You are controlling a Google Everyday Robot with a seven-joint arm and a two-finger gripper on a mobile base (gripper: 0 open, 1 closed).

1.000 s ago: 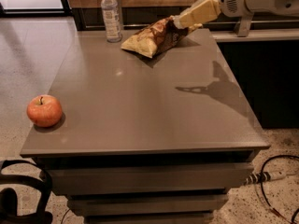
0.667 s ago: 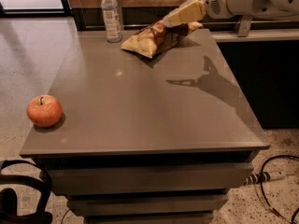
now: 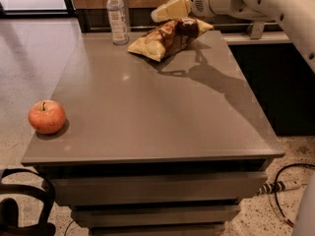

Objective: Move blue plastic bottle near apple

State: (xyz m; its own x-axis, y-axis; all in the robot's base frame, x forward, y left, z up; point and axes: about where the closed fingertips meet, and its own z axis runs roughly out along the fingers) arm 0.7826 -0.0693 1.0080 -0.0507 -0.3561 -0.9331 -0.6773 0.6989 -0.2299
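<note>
The blue plastic bottle (image 3: 116, 14), clear with a white cap and pale label, stands upright at the far left of the grey table (image 3: 147, 112). The apple (image 3: 47, 117), red-orange with a short stem, sits at the table's near left corner, far from the bottle. My gripper (image 3: 165, 11), cream-coloured, hangs over the table's far edge, above the snack bag and to the right of the bottle, a short gap from it. It holds nothing that I can see.
A yellow-and-brown snack bag (image 3: 170, 37) lies between the gripper and the bottle's right side. A dark counter (image 3: 275, 68) stands to the right of the table. Cables (image 3: 283, 186) lie on the floor at the lower right, a black object (image 3: 22, 205) at the lower left.
My gripper and arm have moved left along the table's far edge, from right of the snack bag to above it, closer to the bottle. Bottle, apple and bag have not moved.
</note>
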